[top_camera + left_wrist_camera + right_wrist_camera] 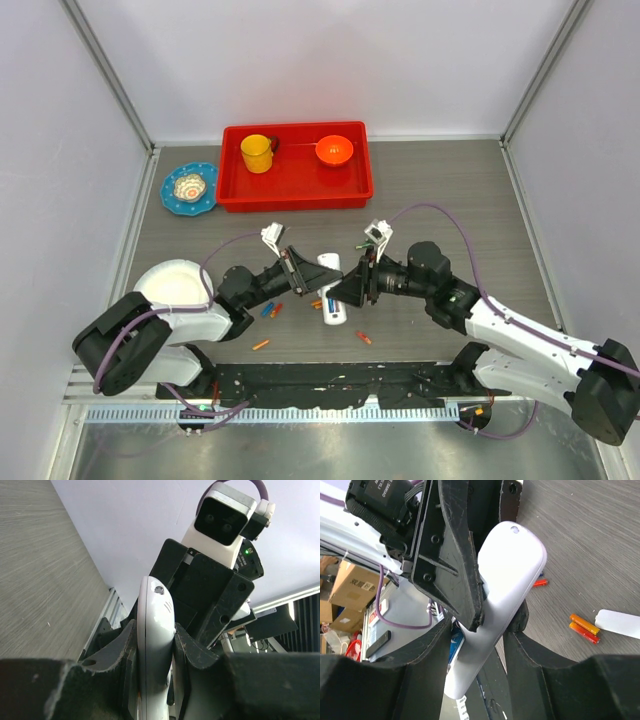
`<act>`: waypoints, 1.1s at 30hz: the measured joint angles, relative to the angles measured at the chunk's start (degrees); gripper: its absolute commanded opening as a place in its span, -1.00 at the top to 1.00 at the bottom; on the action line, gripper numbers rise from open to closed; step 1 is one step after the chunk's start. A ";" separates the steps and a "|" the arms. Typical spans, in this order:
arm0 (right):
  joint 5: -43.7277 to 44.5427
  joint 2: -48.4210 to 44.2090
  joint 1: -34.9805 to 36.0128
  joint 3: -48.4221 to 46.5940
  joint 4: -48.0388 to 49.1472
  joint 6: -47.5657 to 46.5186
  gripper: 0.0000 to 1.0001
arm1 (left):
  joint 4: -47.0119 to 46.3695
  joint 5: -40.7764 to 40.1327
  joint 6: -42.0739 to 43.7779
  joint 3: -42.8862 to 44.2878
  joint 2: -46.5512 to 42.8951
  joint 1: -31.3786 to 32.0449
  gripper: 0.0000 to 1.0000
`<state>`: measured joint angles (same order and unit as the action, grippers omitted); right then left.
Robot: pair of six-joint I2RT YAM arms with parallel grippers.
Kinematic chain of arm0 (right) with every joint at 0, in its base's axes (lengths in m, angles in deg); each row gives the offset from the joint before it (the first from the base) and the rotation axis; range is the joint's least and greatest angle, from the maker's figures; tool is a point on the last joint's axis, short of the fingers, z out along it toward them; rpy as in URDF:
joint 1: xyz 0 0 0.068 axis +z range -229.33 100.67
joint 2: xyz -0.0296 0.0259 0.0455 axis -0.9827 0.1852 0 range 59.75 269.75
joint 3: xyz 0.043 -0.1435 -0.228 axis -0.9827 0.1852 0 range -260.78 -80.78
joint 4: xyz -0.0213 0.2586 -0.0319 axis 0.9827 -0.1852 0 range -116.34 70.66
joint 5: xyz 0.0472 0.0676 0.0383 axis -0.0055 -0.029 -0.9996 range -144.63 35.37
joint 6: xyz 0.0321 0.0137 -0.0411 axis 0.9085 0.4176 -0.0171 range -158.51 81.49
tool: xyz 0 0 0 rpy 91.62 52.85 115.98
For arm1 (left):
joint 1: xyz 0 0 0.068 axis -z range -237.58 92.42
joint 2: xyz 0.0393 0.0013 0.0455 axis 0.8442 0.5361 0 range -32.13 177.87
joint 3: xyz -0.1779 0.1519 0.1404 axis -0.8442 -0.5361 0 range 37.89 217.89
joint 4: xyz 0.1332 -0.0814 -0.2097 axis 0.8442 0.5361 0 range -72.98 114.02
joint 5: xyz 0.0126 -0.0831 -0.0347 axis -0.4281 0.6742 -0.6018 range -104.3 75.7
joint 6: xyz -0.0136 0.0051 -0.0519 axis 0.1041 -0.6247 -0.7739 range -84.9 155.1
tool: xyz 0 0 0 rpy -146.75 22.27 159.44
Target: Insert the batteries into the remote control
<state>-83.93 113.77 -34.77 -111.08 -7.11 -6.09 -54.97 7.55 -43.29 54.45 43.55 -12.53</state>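
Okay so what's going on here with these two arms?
The left end effector is clamped shut on the white remote control, holding it up above the table. The right end effector has its fingers on either side of the same remote, though whether it grips yet isn't clear. Orange and blue batteries lie loose on the table below, beside another white piece. No battery is being held.

Top external high above and behind the arm bases, facing down over the whole table (450,210) to its far edge, left wrist close in, facing the right arm (220,595), right wrist equally close, facing the left arm (445,545), all three sharing the remote control (328,263).
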 measured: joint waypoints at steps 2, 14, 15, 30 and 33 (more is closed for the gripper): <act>0.11 0.02 -0.31 0.00 0.96 0.63 0.01 | -0.09 0.17 0.00 0.00 0.00 0.20 1.00; 0.90 -0.11 -1.31 0.07 1.27 1.33 -0.50 | -0.68 0.61 -0.02 -0.02 0.00 0.96 1.00; 0.92 -0.42 -1.33 0.09 1.07 1.31 -0.53 | -0.90 0.66 0.00 -0.02 0.00 0.98 1.00; 8.81 -13.18 -1.92 -3.74 -12.81 -3.69 -0.60 | -1.53 -2.03 3.85 -1.49 0.00 -4.92 1.00; 16.00 -14.67 -1.92 -4.04 -16.04 -4.15 -0.53 | -1.55 -2.38 3.43 -2.05 0.00 -8.26 1.00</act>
<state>-67.93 99.10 -36.69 -115.13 -23.16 -10.24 -56.52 5.16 -39.86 52.39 43.55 -20.79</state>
